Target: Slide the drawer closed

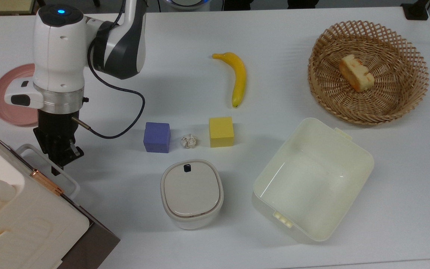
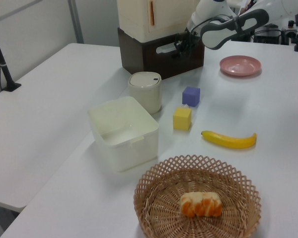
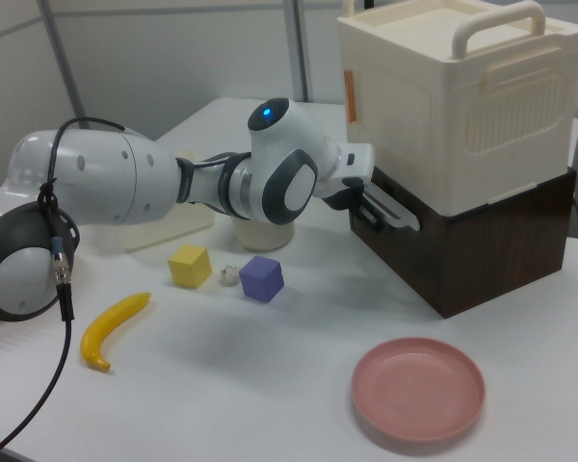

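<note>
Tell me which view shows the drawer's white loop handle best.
The top view: the white loop handle lies open to the camera, its outline seen against the white table, with the gripper over it. The left view shows it small and far off. The right view shows it edge-on, partly behind the arm.

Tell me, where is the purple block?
The purple block sits on the white table near the top view's middle, just left of a crumpled paper ball and the yellow block.
</note>
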`<state>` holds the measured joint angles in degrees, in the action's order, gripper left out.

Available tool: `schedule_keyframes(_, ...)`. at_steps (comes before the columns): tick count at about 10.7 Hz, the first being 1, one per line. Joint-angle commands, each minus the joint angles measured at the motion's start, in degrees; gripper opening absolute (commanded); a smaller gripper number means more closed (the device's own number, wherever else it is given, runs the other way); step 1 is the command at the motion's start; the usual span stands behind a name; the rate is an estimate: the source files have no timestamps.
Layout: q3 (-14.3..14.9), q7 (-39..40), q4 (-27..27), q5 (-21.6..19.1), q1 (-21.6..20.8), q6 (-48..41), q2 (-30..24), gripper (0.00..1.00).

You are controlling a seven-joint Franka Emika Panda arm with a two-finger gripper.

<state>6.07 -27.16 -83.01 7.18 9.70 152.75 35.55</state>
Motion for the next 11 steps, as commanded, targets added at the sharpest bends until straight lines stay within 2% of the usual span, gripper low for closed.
schedule_keyframes(1, 0.52, 1.76, 2.59, 0.64, 0.33, 2.03, 1.37, 0.0)
schedule_keyframes(4, -0.35, 3.61, -1.09, 0.46, -0.2, -1.11, -4.32, 0.0)
schedule_keyframes(7, -4.39, 6.84, -2.86, 0.11, -1.61, -16.02, -11.44, 0.0)
schedule_keyframes(9, -4.93, 7.21, -2.94, 0.02, -4.84, -24.3, -14.35, 0.0)
schedule_keyframes(11, -5.02, 10.0, -5.48, -0.06, -7.83, -30.73, -17.95, 0.0)
